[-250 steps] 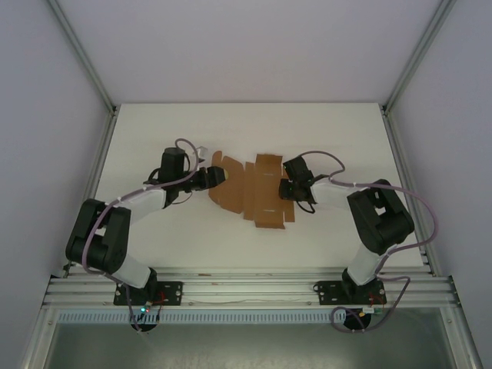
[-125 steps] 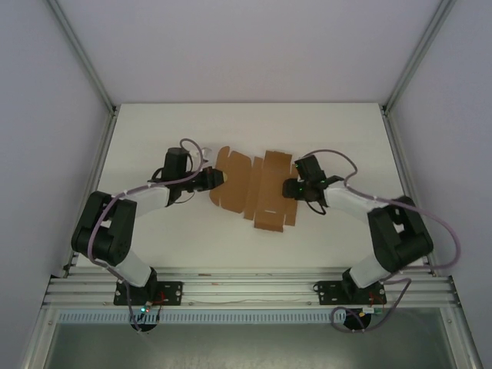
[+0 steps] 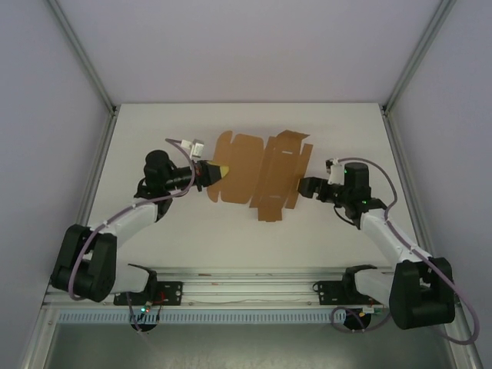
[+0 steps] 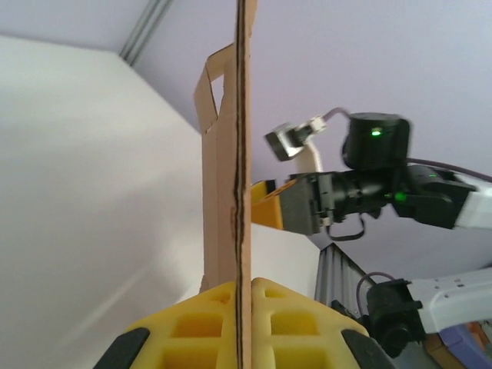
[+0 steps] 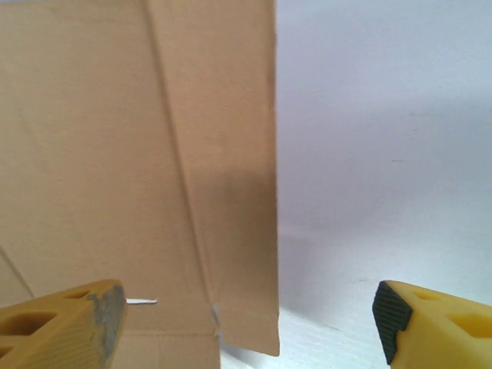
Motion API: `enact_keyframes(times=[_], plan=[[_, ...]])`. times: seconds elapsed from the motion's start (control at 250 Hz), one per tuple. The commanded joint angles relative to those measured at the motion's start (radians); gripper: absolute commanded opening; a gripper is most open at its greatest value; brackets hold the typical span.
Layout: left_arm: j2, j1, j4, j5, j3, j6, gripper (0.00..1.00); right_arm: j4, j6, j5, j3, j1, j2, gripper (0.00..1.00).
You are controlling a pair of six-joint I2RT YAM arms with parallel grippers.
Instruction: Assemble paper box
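The paper box [image 3: 257,173] is a flat brown die-cut sheet with flaps and slots, held up off the white table. My left gripper [image 3: 215,172] is shut on its left edge; in the left wrist view the sheet [image 4: 238,177] stands edge-on between the yellow pads [image 4: 200,327]. My right gripper [image 3: 306,187] is open at the sheet's right edge, not touching it. In the right wrist view the sheet's flap [image 5: 146,169] fills the left half, with the yellow fingers [image 5: 442,323] spread wide below it.
The white table [image 3: 154,223] is fenced by aluminium posts [image 3: 400,154] and pale walls. An aluminium rail [image 3: 246,288] runs along the near edge by the arm bases. The right arm [image 4: 384,188] appears across from the left wrist camera.
The sheet has lifted and shifted toward the back in the left gripper. Both arms swung outward; the right gripper pulled back to the right, off the sheet.
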Motion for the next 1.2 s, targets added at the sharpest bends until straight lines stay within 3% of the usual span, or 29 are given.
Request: enact_keyframes(times=[0.0,0.152,0.276,0.424,0.52,0.64,0.744,0.915,1.039,1.067,1.123,1.139,1.195], plan=[[-0.063,-0.001,0.14,0.086,-0.029,-0.016,0.0,0.142,-0.007,-0.183,-0.034,-0.016,-0.032,0.82],[-0.158,-0.003,0.11,0.079,-0.047,-0.013,0.0,0.215,-0.004,-0.244,-0.054,-0.034,-0.05,0.79],[-0.222,-0.006,0.038,0.055,-0.048,0.023,0.0,0.27,-0.006,-0.34,-0.056,-0.036,-0.064,0.65],[-0.251,-0.008,0.021,0.041,-0.048,0.026,0.0,0.298,-0.027,-0.415,-0.054,-0.036,-0.092,0.57],[-0.255,-0.009,-0.006,0.023,-0.04,0.035,0.0,0.278,-0.04,-0.431,-0.044,-0.035,-0.104,0.42],[-0.262,-0.009,-0.046,-0.027,-0.038,0.052,0.0,0.238,-0.058,-0.409,-0.04,-0.036,-0.126,0.22],[-0.274,-0.009,-0.097,-0.105,-0.038,0.07,0.0,0.155,-0.094,-0.352,-0.029,-0.035,-0.144,0.19],[-0.278,-0.009,-0.139,-0.156,-0.044,0.08,0.0,0.099,-0.111,-0.288,-0.013,-0.036,-0.139,0.0],[-0.276,-0.009,-0.255,-0.234,-0.038,0.123,0.0,0.003,-0.138,-0.188,0.029,-0.032,-0.106,0.0],[-0.275,-0.009,-0.286,-0.262,-0.036,0.127,0.23,-0.023,-0.153,-0.171,0.04,-0.028,-0.1,0.0],[-0.269,-0.008,-0.379,-0.339,-0.028,0.146,0.95,-0.06,-0.178,-0.132,0.053,-0.012,-0.075,0.0],[-0.266,-0.009,-0.411,-0.371,-0.025,0.149,0.99,-0.068,-0.184,-0.119,0.057,-0.006,-0.067,0.0],[-0.26,-0.008,-0.54,-0.511,-0.006,0.153,1.0,-0.097,-0.206,-0.082,0.071,0.014,-0.029,0.0]])
